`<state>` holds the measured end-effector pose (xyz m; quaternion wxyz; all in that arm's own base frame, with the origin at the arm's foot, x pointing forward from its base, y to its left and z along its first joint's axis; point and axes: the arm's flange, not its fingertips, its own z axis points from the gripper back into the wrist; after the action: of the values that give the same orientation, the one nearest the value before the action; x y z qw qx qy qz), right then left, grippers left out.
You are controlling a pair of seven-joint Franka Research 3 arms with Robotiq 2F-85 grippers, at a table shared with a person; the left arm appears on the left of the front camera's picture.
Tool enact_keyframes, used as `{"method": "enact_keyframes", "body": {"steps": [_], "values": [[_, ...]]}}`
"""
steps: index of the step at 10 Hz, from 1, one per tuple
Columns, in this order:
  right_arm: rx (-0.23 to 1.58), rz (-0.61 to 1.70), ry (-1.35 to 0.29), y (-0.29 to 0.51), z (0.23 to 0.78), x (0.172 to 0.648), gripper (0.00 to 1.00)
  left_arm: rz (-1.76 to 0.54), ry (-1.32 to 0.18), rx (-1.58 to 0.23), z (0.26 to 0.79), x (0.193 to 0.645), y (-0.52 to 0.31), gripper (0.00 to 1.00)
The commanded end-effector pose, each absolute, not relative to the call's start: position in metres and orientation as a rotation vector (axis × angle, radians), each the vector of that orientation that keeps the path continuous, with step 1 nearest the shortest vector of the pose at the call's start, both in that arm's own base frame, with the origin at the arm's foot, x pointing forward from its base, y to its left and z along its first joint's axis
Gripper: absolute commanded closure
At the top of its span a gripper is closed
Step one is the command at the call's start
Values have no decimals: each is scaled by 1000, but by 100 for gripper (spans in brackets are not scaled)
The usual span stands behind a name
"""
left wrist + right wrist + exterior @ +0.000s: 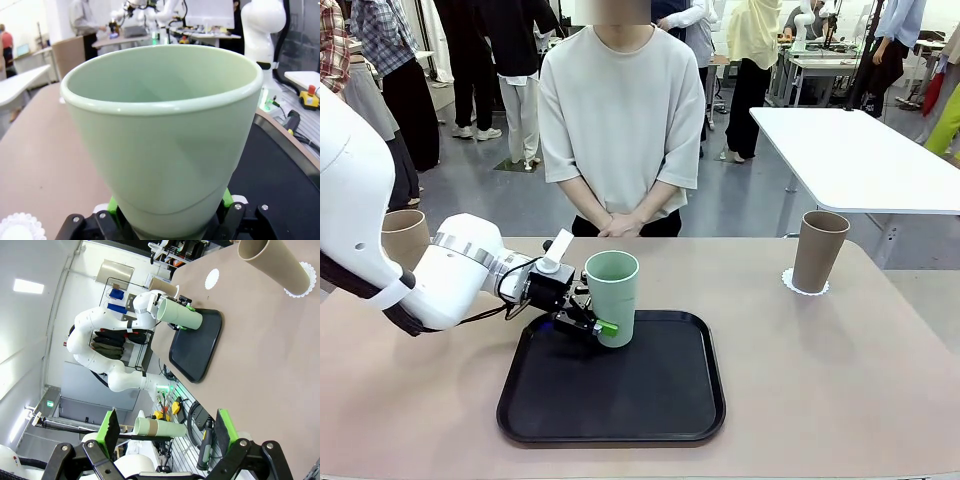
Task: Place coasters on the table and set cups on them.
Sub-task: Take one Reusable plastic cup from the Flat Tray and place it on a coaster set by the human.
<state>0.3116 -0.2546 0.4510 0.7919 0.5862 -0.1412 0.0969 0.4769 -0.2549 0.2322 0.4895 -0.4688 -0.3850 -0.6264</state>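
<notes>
Left gripper point(588, 322) is clamping the base of the mint green cup point(612, 297), which is standing upright at the middle of the far edge of the black tray point(620, 420) on the beige table point(840, 380); the green pads are pressing both sides of the cup in the left wrist view point(162, 140). Right gripper point(167, 432) is hanging with jaws spread wide, holding nothing. One tan cup point(818, 250) is sitting on a coaster point(790, 283) at the far right. Another tan cup point(404, 238) is standing far left behind the left arm. A bare coaster point(19, 227) is lying on the table beside the tray. A person is standing at the far side with hands point(620, 222) clasped.
</notes>
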Motion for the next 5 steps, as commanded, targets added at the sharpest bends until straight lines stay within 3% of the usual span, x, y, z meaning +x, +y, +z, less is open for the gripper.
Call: {"method": "enact_keyframes", "body": {"steps": [1, 5], "values": [[1261, 209, -308, -255, 451, 312, 0, -1493, -957, -1166, 239, 478, -254, 100], [1261, 209, -308, -255, 451, 312, 0, -1465, -911, -1219, 354, 484, -242, 100]]}}
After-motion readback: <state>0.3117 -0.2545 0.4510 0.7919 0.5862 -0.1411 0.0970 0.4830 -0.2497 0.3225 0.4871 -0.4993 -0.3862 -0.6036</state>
